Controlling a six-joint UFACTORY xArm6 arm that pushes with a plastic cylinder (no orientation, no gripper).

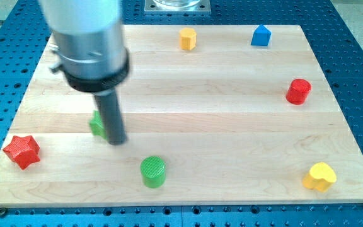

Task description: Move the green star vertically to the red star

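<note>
One green star [96, 124] sits half hidden just left of the rod's tip [117, 141], which has no fingers to open or shut, so it should push the star gently down beside the red star [22, 151].

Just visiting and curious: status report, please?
My tip against green star, partly hiding it. Red star at view's lower left. Nothing between them.
</note>
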